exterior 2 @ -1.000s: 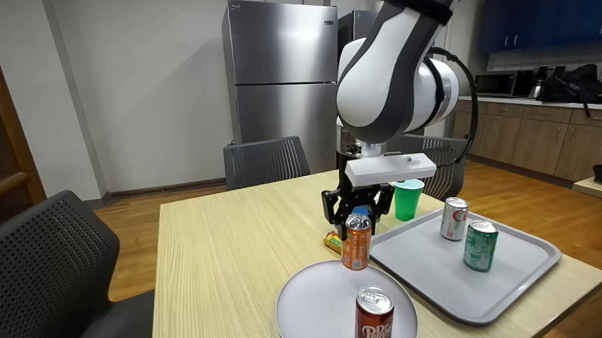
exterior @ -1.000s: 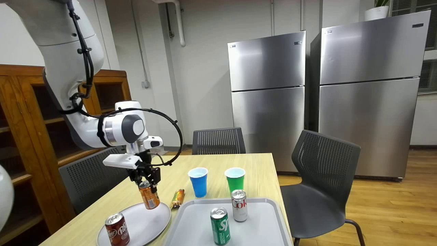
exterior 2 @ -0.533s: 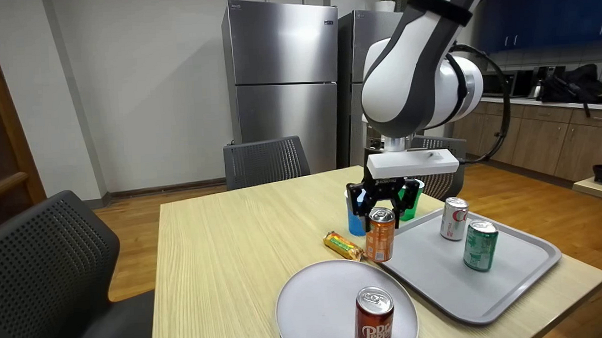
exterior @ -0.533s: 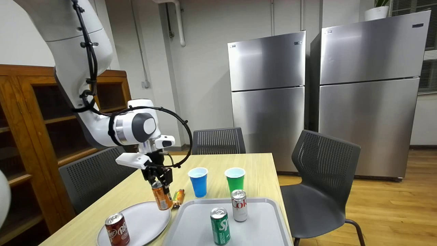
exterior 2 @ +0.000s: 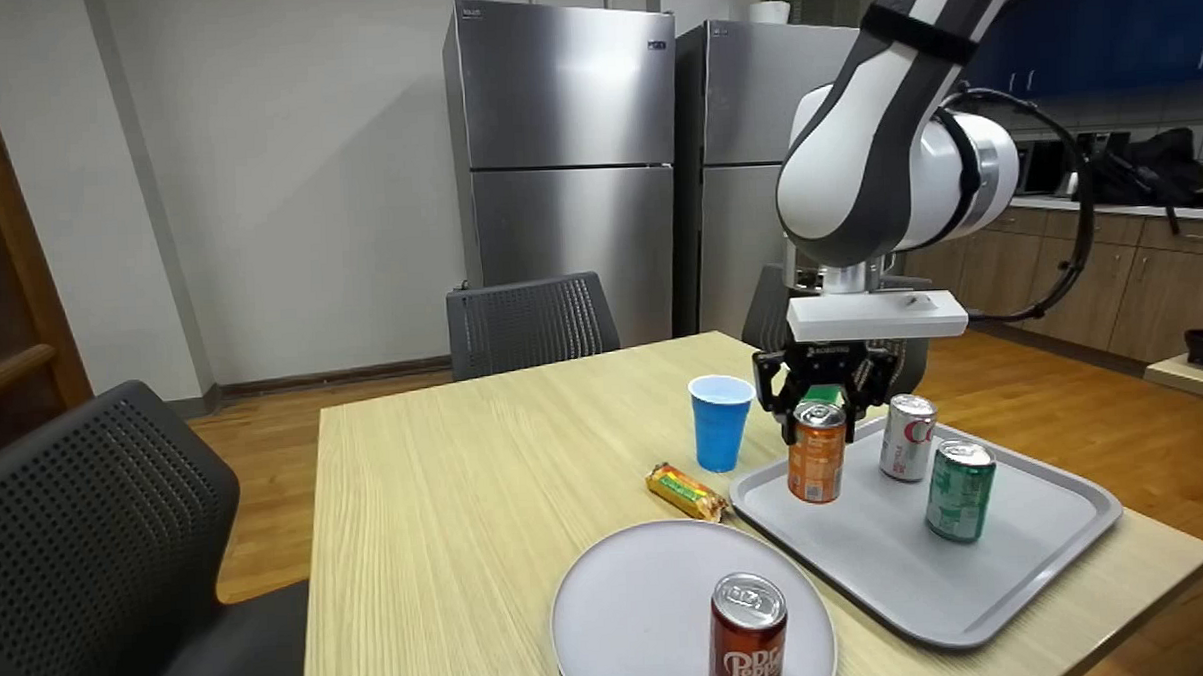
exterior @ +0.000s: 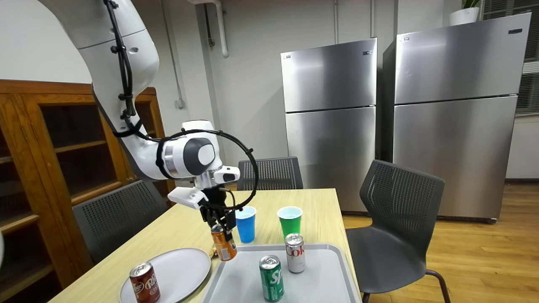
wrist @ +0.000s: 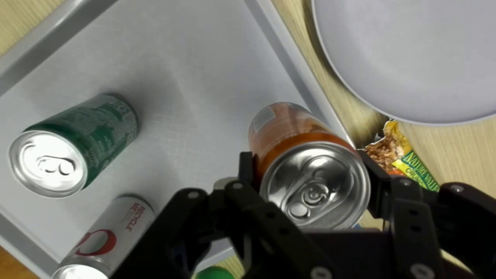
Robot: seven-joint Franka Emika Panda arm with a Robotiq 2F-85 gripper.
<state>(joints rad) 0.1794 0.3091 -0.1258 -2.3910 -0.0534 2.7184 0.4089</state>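
Observation:
My gripper is shut on an orange soda can, one finger on each side just below its silver lid. In both exterior views the can hangs over the near-plate side of the grey tray, leaning slightly in an exterior view. It appears raised off the tray. A green Sprite can and a silver Diet Coke can stand upright on that tray. Beside the tray lies a round pale plate with a dark red Dr Pepper can upright on it.
A yellow-green granola bar lies between plate and tray. A blue cup and a green cup stand behind the tray, the green one mostly hidden by the gripper in an exterior view. Dark chairs surround the wooden table.
The arm has carried the orange can sideways from above the plate's edge, past the granola bar, to over the tray. The grip has stayed the same; the other objects have not moved.

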